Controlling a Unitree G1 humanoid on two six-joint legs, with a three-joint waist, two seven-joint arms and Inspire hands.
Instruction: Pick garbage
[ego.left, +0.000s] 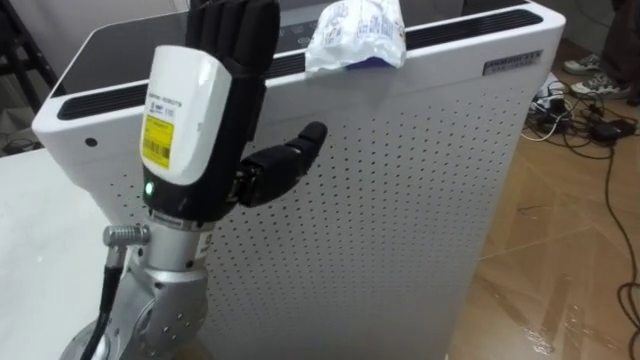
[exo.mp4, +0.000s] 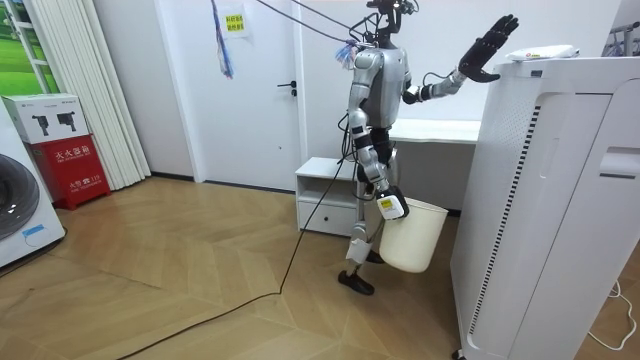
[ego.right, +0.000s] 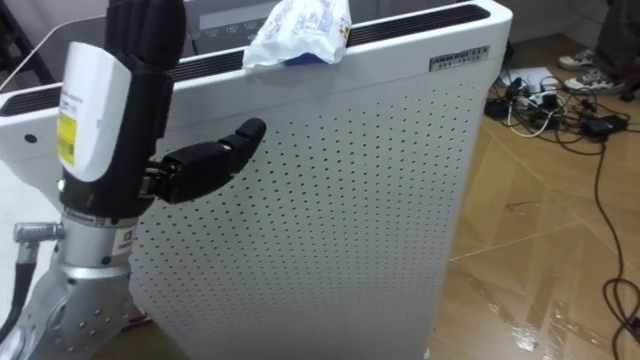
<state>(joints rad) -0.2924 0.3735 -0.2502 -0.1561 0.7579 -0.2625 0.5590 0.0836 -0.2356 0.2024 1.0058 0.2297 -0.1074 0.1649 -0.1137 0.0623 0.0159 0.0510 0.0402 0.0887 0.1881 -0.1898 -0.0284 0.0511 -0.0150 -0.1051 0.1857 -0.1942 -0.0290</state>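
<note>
A crumpled white plastic bag (ego.left: 355, 35) with a blue patch lies on top of a tall white perforated appliance (ego.left: 400, 190), near its front edge. My left hand (ego.left: 215, 100) is raised upright in front of the appliance, left of the bag and apart from it, open, with straight fingers and the thumb (ego.left: 285, 165) sticking out sideways. In the room view this hand (exo.mp4: 490, 45) reaches toward the bag (exo.mp4: 540, 53) at head height. My right hand (exo.mp4: 388, 207) hangs low at my side, shut on the rim of a white bin (exo.mp4: 412, 238).
I stand on the wooden floor facing the appliance (exo.mp4: 545, 200). A white desk (exo.mp4: 435, 130) and a low white cabinet (exo.mp4: 325, 190) are behind me. Cables and a power strip (ego.left: 585, 120) lie on the floor beyond the appliance, beside a pair of shoes (ego.left: 600, 82).
</note>
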